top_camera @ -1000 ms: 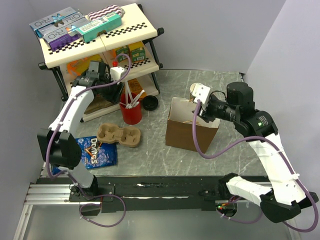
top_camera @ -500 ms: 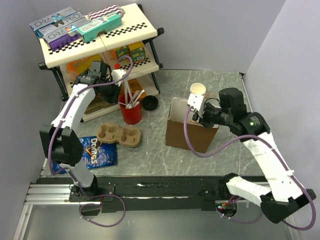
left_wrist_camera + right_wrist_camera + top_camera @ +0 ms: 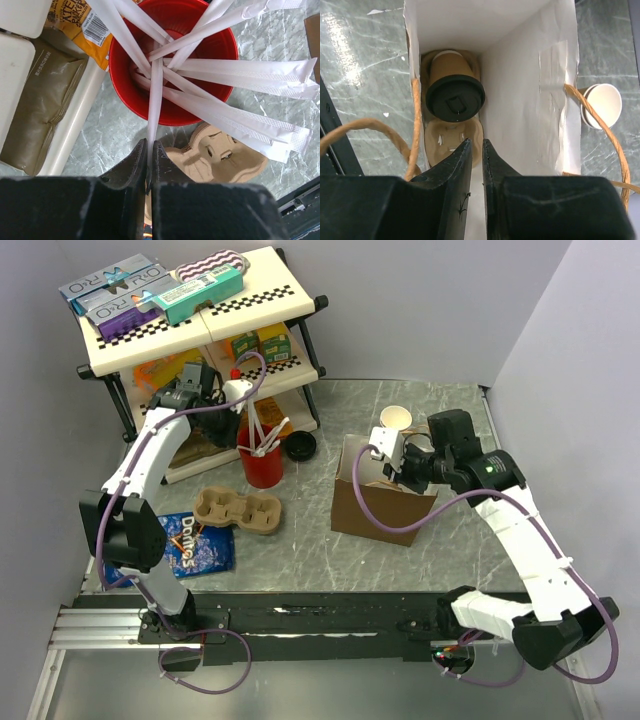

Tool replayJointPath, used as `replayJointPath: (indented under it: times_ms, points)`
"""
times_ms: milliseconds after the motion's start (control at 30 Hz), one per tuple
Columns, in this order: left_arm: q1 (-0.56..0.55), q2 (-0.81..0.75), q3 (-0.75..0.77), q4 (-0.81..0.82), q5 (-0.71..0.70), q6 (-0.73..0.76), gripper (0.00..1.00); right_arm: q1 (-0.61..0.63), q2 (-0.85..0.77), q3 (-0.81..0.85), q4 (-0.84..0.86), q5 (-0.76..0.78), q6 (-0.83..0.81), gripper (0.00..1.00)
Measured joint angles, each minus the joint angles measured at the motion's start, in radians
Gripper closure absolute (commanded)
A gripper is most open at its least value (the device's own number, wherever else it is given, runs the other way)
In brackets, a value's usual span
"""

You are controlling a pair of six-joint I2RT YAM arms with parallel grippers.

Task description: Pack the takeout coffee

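Right wrist shows takeout coffee inside bag.

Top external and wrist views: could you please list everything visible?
Takeout coffee: one, tan, black lid, in bagged carrier.
Bagged carrier: one, tan, inside paper bag.
Paper bag: one, brown, centre-right.
Lidless cup: one, pale, behind bag.
Red cup: one, red, beside cart.
White sticks: several, white, in red cup.
Loose lid: one, black, beside red cup.
Table carrier: one, tan, left of bag.
Doritos bag: one, blue, near-left.
Shelf cart: one, cream, far-left.
Left gripper: black, pinching a stick.
Right gripper: black, over bag, empty.
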Motion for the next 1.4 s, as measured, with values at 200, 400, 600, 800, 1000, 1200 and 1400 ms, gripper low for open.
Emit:
replayJointPath:
  times_ms: [200, 400, 600, 800, 1000, 1200, 1400]
  points:
    - [0.0, 0.0, 0.015, -0.013, 0.018, -0.009, 0.99, -0.013, 0.007, 0.0, -0.01, -0.004, -0.007, 0.8]
    - [0.0, 0.0, 0.14, -0.045, 0.044, -0.022, 0.99, -0.02, 0.007, 0.0, -0.01, -0.007, -0.007, 0.8]
    - [0.0, -0.007, 0.259, -0.087, 0.07, -0.026, 0.99, -0.026, 0.007, 0.0, -0.01, -0.007, -0.007, 0.81]
    - [0.0, -0.023, 0.323, -0.118, 0.088, -0.034, 0.99, -0.034, 0.007, 0.0, -0.01, -0.007, -0.006, 0.81]
    - [0.0, -0.048, 0.328, -0.131, 0.089, -0.033, 0.99, -0.035, 0.007, 0.0, -0.01, -0.007, -0.005, 0.81]
    - [0.0, -0.048, 0.33, -0.14, 0.098, -0.033, 0.99, -0.035, 0.009, 0.0, -0.01, -0.008, -0.001, 0.81]
    - [0.0, -0.054, 0.331, -0.141, 0.098, -0.029, 0.99, -0.036, 0.011, 0.0, -0.009, -0.011, 0.002, 0.82]
